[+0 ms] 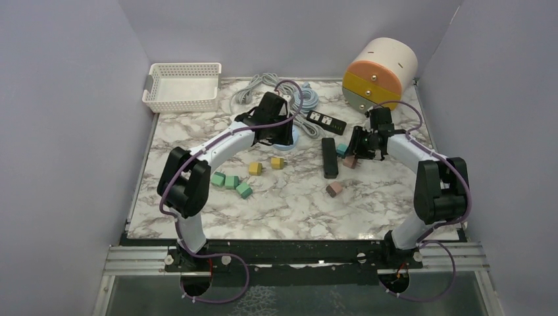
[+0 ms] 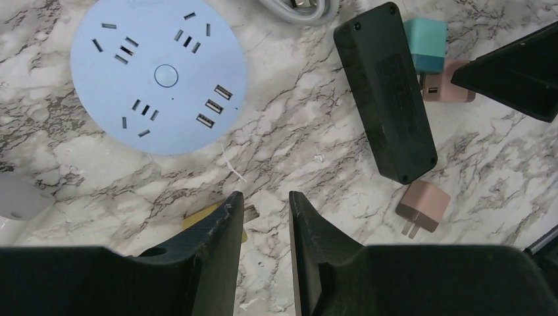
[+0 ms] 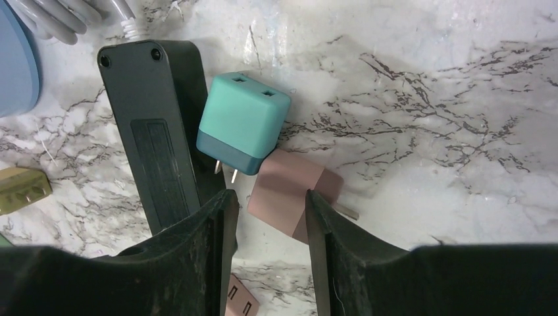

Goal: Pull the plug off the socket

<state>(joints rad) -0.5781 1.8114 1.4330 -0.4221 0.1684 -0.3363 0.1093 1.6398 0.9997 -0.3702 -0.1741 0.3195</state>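
A teal plug (image 3: 243, 122), a squat cube with a darker band at its pronged end and two slots in the opposite face, lies free on the marble worktop (image 3: 428, 99). Its two metal prongs are bare and sit in no outlet. It rests just beside the long edge of a black power strip (image 3: 158, 138), which lies back-up with its screws and label showing. The right tool (image 3: 268, 204) hovers just short of the plug's pronged end, jaws partly apart and gripping nothing, with a pink plug (image 3: 289, 187) on the worktop beneath the gap. The teal plug's long axis runs from prongs to slotted face, roughly parallel to the strip. The prongs point back toward the right tool and the slotted face points away from it. The left tool (image 2: 265, 204), nearly closed and empty, hangs over the worktop near a round blue socket (image 2: 158, 72), apart from the teal plug.
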